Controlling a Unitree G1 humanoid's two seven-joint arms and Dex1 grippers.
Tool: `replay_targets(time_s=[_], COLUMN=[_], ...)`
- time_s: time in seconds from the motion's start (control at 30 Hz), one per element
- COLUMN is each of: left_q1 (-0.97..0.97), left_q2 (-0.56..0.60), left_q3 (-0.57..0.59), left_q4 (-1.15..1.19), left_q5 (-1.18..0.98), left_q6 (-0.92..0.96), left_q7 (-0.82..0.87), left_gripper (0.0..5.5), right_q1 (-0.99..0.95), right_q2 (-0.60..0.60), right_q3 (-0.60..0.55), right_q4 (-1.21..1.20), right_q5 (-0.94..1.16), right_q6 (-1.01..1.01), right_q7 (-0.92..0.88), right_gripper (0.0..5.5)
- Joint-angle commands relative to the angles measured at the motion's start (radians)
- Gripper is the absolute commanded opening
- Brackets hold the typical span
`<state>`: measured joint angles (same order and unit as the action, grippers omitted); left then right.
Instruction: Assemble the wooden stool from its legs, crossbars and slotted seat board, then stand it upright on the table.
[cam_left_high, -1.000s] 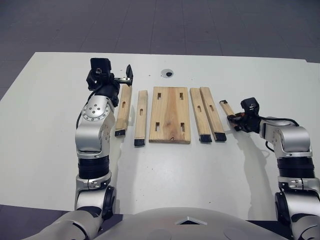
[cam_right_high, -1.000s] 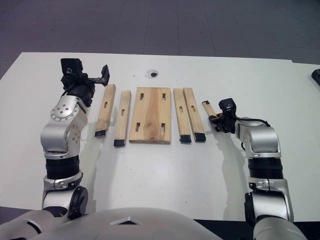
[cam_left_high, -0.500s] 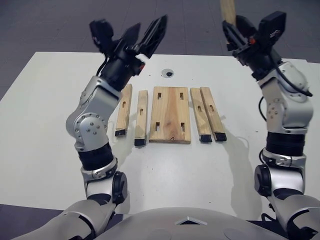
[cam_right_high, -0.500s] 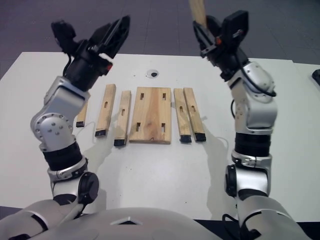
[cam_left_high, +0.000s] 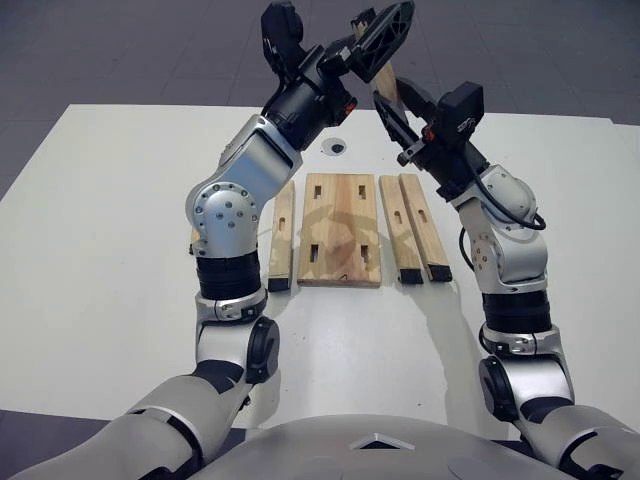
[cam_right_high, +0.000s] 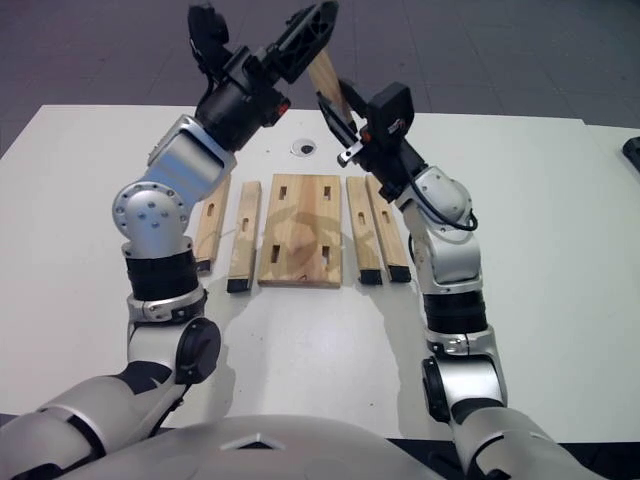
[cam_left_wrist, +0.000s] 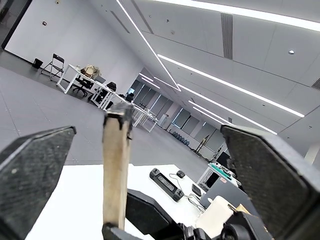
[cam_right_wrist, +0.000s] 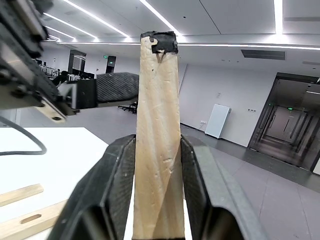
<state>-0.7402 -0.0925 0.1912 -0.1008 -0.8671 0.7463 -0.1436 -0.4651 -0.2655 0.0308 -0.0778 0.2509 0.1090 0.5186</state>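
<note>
My right gripper (cam_left_high: 399, 102) is shut on a short wooden crossbar (cam_left_high: 386, 84) and holds it up in the air above the far end of the seat board (cam_left_high: 340, 228). The crossbar (cam_right_wrist: 160, 140) sits clamped between the right fingers (cam_right_wrist: 117, 185). My left gripper (cam_left_high: 377, 30) is raised above it, open, its wide-apart fingers (cam_left_wrist: 30, 170) on either side of the crossbar's (cam_left_wrist: 117, 175) black-marked top end without touching it. The slotted seat board lies flat on the table. Two legs (cam_right_high: 245, 235) lie to its left and two legs (cam_right_high: 372, 230) to its right.
The white table (cam_left_high: 100, 250) has a small round hole (cam_left_high: 338, 147) just beyond the seat board. Bare tabletop spreads in front of the parts and at both sides. Dark floor lies past the far edge.
Both arms have swung inward over the seat board. The right gripper has carried the crossbar toward the centre, and the open left gripper has come around its top end.
</note>
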Motion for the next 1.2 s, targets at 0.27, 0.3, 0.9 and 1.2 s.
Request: replay_targets(time_s=[0.27,0.3,0.9,1.2], left_q1=[-0.015,-0.013,0.044,0.091], left_q2=[0.016,0.016,0.041,0.087], left_q3=[-0.005,-0.006,-0.072,-0.178], left_q4=[0.018,0.017,0.011,0.035], left_q5=[-0.010,-0.010,0.066,0.202], left_q6=[0.002,0.000,-0.051,-0.111], left_q7=[-0.007,-0.010,-0.095,-0.144], left_gripper=[3.89,3.74,0.90,0.55], right_q1=[0.011,0.011,-0.006,-0.020], right_q2=[0.001,0.001,0.002,0.029], right_q3=[0.019,0.019,0.016,0.013], right_q4=[-0.011,-0.010,0.005,0.003], right_q5=[-0.022,-0.023,-0.035,-0.043], right_q6=[-0.012,-0.012,-0.020,-0.019], right_q7=[0.004,0.004,0.011,-0.010], right_gripper=[1.29,1.29,1.29,1.29])
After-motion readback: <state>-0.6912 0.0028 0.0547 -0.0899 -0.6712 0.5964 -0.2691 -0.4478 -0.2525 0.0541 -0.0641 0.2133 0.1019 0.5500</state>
